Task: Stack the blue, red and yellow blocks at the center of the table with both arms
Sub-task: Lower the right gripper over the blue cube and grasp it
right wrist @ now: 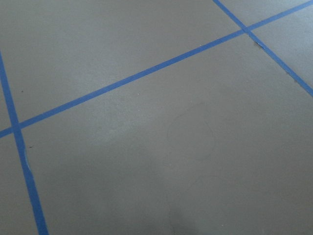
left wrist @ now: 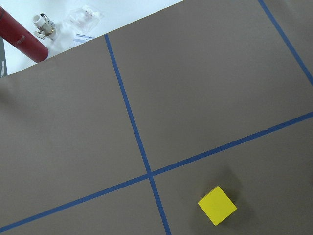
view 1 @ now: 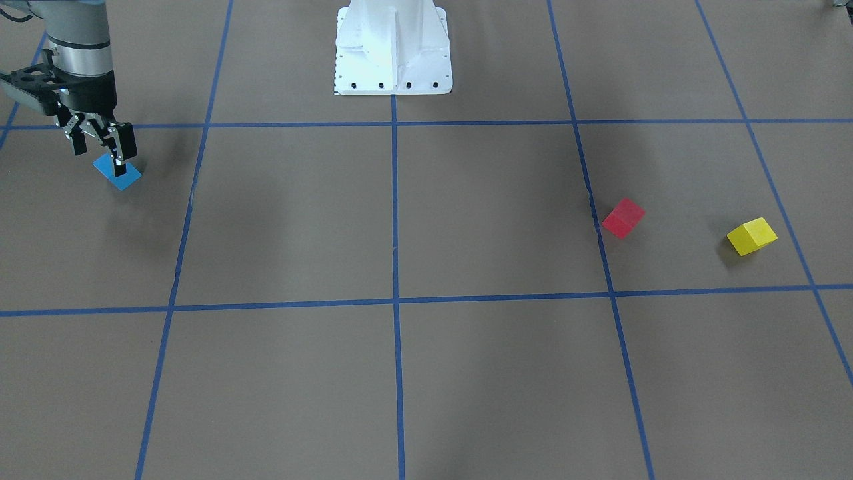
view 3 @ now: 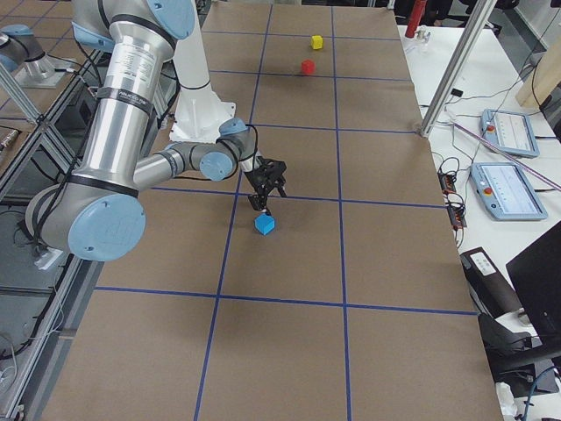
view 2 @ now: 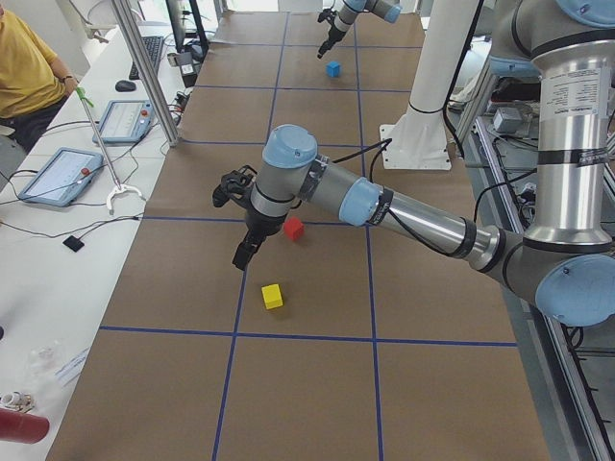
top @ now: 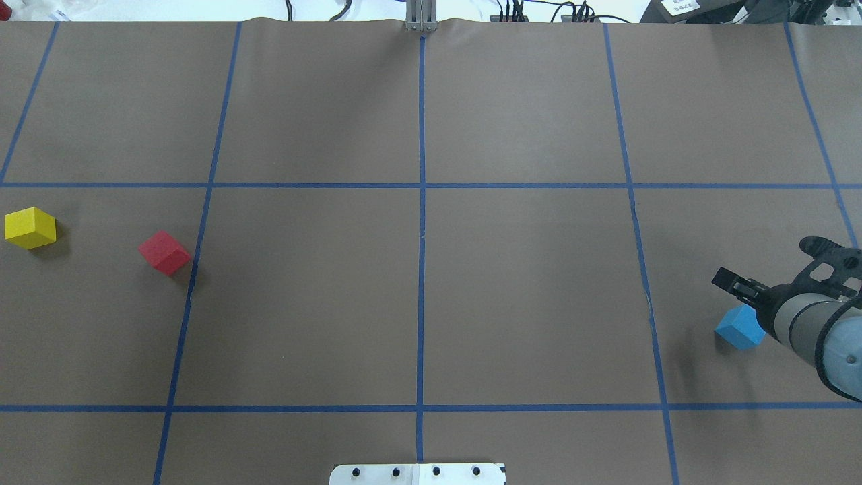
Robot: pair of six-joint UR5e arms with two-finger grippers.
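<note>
Front-facing ext.: right gripper [view 1: 100, 159], upper left, fingers spread, hangs just over blue block [view 1: 118, 175]. Likely step: grasp. Square jaws to its turned faces, drop straight, then close. Red block [view 1: 624, 217], yellow block [view 1: 752, 236] sit mid-right, well apart from it; nothing blocks route to centre. Ext. left: left gripper [view 2: 245, 252] near them, can't tell if spread. Left wrist: yellow block at bottom, red cylinder [left wrist: 22, 36] upper left.

Blue block [view 1: 124, 181] part-hidden behind R gripper [view 1: 100, 157]; L gripper [view 2: 240, 259] unclear.
</note>
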